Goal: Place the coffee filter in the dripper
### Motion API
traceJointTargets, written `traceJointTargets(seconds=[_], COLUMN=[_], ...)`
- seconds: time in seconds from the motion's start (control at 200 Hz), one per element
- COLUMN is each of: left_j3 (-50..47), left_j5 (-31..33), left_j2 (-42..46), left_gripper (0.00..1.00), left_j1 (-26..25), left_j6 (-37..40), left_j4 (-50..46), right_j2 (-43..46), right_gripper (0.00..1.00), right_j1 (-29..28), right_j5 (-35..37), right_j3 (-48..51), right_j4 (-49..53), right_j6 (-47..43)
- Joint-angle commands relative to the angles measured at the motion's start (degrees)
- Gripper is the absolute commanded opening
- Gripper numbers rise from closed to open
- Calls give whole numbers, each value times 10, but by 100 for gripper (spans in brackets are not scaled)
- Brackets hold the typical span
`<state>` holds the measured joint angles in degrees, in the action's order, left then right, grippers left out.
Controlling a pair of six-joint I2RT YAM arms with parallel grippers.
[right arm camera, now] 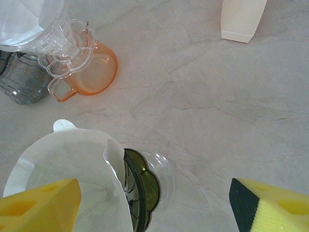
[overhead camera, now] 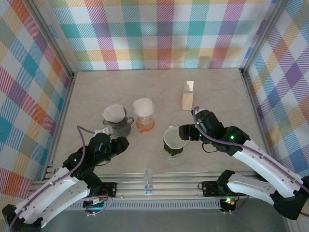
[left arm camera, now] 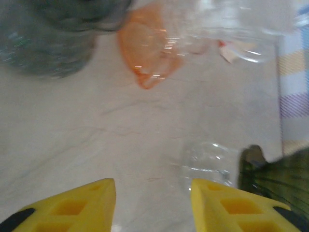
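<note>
The white paper coffee filter (right arm camera: 67, 169) sits point-down in the green dripper (right arm camera: 140, 186) at the front of the desk (right arm camera: 217, 111), and I'd say it leans a little to one side. The right hand (overhead camera: 186, 132) hovers just beside it, spread wide and gripping nothing. The left hand (left arm camera: 152, 187) is only about half open and empty. The paper looks featherlight, floppy and easily creased, so I'd pinch its upper rim gently, 1 wall between 2 fingers.

Robotics lab test cell: a pale marble-look worktop (overhead camera: 159, 96) is boxed in by aluminium frame posts (overhead camera: 48, 36) and bright plaid fabric walls (overhead camera: 159, 34). A left arm (overhead camera: 53, 188) and right arm (overhead camera: 263, 162) are bolted to a metal rail (overhead camera: 183, 186).
</note>
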<state>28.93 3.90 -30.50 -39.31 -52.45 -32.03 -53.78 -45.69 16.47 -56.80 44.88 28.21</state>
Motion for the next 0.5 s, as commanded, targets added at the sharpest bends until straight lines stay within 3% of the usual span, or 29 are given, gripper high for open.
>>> traceJointTargets(seconds=[0.0,0.15,0.35,0.495], left_j3=[-20,-61,-90,-119], left_j5=[12,-55,-96,-151], left_j2=[20,-5,-27,-65], left_gripper=[38,27,0,0], left_j1=[38,131,260,363], left_j6=[-28,-20,4,-2], left_j4=[-42,-1,59,134], right_j2=[14,17,25,31], right_gripper=[82,82,82,83], right_j1=[1,2,3,3], right_j5=[7,7,1,-4], right_j3=[6,11,21,25], right_j4=[-25,-31,-41,-47], right_j6=[-6,-14,-16,-17])
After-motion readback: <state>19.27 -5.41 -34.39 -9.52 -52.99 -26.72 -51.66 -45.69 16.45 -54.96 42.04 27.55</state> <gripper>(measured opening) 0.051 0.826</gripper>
